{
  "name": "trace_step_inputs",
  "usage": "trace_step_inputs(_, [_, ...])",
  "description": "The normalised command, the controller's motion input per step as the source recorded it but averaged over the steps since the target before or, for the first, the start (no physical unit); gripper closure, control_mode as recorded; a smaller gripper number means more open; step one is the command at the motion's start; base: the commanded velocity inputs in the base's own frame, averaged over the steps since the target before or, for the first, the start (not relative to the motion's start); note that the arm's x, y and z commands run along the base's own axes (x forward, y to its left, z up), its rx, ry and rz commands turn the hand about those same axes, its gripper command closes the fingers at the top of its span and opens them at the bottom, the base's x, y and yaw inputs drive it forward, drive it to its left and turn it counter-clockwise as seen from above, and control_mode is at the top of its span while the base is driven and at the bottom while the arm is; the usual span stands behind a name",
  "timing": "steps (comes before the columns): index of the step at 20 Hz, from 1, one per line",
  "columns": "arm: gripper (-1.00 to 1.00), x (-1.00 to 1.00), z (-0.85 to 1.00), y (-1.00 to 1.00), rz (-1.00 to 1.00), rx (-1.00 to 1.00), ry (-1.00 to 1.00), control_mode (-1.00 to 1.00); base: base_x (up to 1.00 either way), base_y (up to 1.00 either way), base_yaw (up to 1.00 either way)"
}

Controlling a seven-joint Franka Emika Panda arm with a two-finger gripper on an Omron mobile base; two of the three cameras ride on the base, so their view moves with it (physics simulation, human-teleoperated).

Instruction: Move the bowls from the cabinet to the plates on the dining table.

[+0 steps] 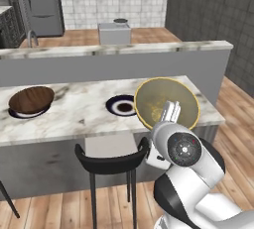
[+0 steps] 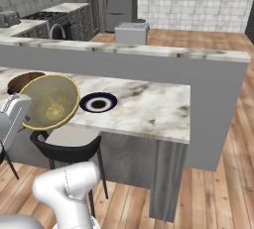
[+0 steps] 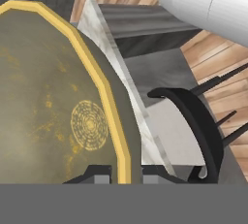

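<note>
hand view is showing the gripper (image 3: 125,175) clamping its two dark tips together on the yellow rim of the tan bowl (image 3: 53,116), which is tipping nearly on edge with its hollow facing the camera.

risks, as i judge them: the dining table (image 1: 84,116) is lying beyond and below the hand, its marble edge just under the bowl, so a low swing could be knocking the rim against it. the black stool (image 1: 111,161) is standing below the hand and could be catching the arm. a thin grip on one glossy rim may be slipping as the bowl levels out. the empty plate (image 1: 120,106) is sitting just beside the bowl, on the hand's left, and an off-centre release could be leaving the bowl's foot on the plate's rim.

the table is long, flat, white-and-brown veined stone. the dark wood-look bowl (image 1: 31,99) is resting wide and shallow on its own plate, well off to the hand's left. the held bowl is round, glossy, olive, speckled.
</note>
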Motion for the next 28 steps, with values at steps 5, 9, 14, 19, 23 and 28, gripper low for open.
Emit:
trace_step_inputs(5, [1.0, 0.05, -0.08, 0.07, -0.02, 0.0, 0.0, -1.0, 0.02, 0.07, -0.01])
trace_step_inputs(9, [1.0, 0.26, -0.02, 0.02, -0.03, 0.0, 0.0, -1.0, 0.0, 0.0, 0.0])
trace_step_inputs(14, [1.0, 0.7, 0.0, 0.0, 0.0, 0.0, 0.07, -1.0, 0.0, 0.0, 0.0])
trace_step_inputs(19, [1.0, 0.89, 0.05, 0.0, 0.0, 0.0, 0.12, -1.0, 0.0, 0.0, 0.0])
trace_step_inputs(23, [1.0, 0.71, 0.22, 0.0, 0.0, 0.04, 0.18, -1.0, 0.0, 0.0, 0.0])
trace_step_inputs(28, [1.0, 0.54, 0.03, 0.0, 0.01, 0.04, 0.2, -1.0, 0.0, 0.0, 0.0])
